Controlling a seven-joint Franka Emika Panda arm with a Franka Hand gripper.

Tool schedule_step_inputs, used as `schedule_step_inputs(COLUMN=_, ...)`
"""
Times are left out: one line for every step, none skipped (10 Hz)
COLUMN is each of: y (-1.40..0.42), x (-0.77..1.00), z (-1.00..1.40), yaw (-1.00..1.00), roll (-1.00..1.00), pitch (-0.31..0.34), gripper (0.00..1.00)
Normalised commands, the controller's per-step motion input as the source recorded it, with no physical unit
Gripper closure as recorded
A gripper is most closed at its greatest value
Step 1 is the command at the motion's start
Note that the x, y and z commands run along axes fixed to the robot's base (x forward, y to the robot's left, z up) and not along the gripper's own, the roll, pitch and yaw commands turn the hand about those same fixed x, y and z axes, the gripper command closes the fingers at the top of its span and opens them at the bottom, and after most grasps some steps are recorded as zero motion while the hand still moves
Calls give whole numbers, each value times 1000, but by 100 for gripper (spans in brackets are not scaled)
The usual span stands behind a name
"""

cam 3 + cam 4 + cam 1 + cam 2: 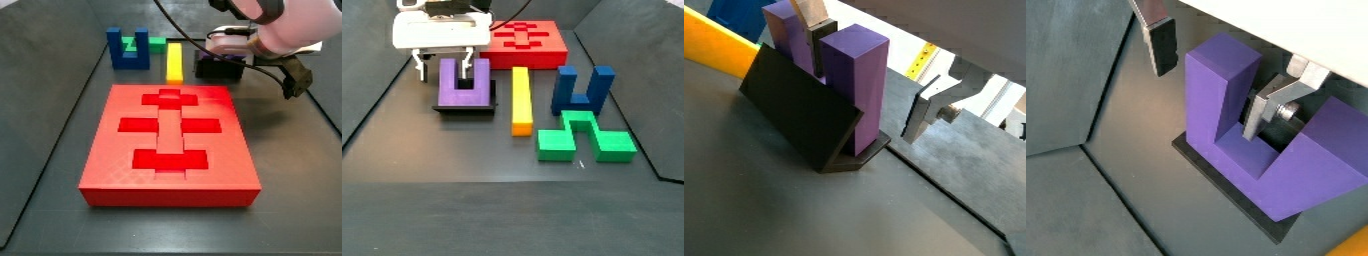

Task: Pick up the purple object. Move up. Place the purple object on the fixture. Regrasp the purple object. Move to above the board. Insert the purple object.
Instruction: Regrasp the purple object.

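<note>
Purple object upright on the fixture, prongs up, leaning against its black backplate. Gripper directly above, open, empty: fingers straddling one prong, not yet touching. Board behind, well apart. Regrasp apparently pending.

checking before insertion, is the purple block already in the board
No: in a side view the purple block stands on the fixture under the open gripper, apart from the board.

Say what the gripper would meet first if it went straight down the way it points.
Probably the purple object on the fixture: the gripper hangs open over it, one finger between the prongs, one outside a prong.
</note>
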Motion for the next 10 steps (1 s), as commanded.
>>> schedule_step_inputs(y=94, x=0, z=0, yaw=0, roll=49, pitch=0, gripper=0)
schedule_step_inputs(y=0, x=0, z=0, yaw=0, roll=0, pitch=0, gripper=100)
schedule_step_inputs(y=0, x=0, z=0, yaw=0, roll=0, pitch=0, gripper=100)
schedule_step_inputs(y=0, x=0, z=0, yaw=0, roll=0, pitch=0, gripper=100)
schedule_step_inputs(y=0, x=0, z=0, yaw=0, roll=0, pitch=0, gripper=100)
schedule_step_inputs(y=0, x=0, z=0, yaw=0, roll=0, pitch=0, gripper=100)
schedule_step_inputs(y=0, x=0, z=0, yaw=0, roll=0, pitch=0, gripper=100)
schedule_step_inputs(y=0, x=0, z=0, yaw=0, roll=0, pitch=0, gripper=100)
schedule_step_inputs(y=0, x=0, z=0, yaw=0, roll=0, pitch=0, gripper=100)
schedule_step_inputs(y=0, x=0, z=0, yaw=0, roll=0, pitch=0, gripper=100)
